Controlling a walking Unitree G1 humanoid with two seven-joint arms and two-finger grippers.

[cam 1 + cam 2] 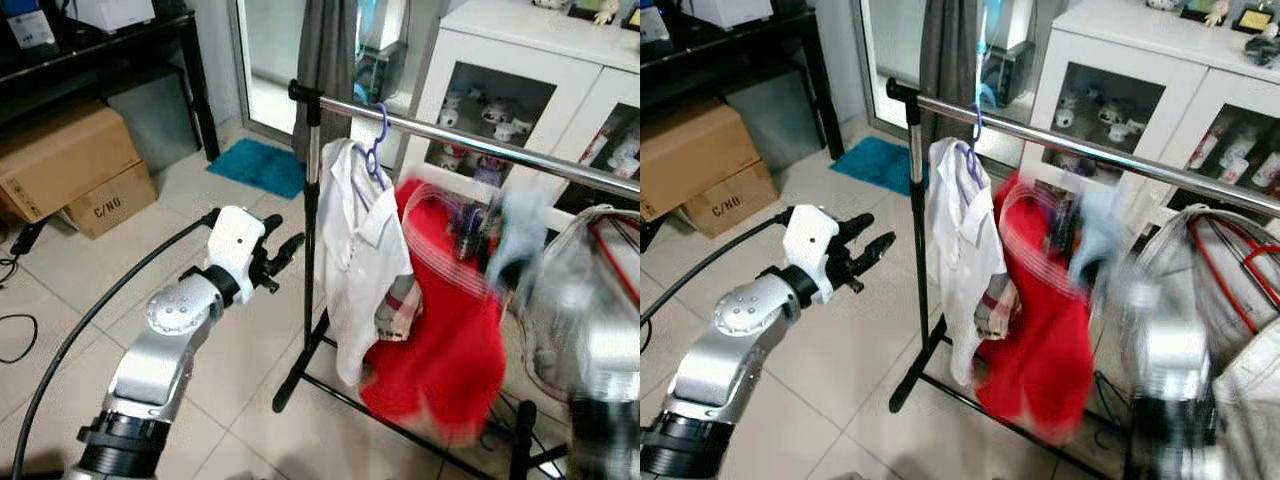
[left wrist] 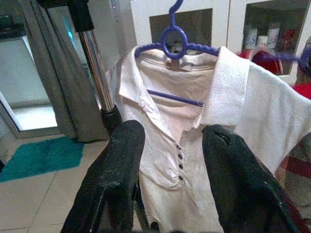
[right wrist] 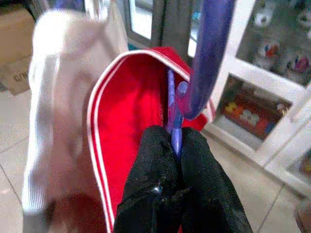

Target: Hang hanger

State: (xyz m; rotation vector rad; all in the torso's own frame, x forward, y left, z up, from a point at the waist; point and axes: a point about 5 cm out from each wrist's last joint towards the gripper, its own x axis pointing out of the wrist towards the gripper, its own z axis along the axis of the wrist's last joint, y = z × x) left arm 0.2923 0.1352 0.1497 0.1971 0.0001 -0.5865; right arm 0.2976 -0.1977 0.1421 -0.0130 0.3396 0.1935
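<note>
hanging white shirt (image 1: 352, 250) crowds red shirt (image 1: 450, 330).

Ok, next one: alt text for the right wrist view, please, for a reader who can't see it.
The right gripper, its two black fingers shut on a purple hanger, holds up a red garment with white trim. A blurred white shirt hangs beside it, with a white glass-fronted cabinet and tiled floor behind.
</note>
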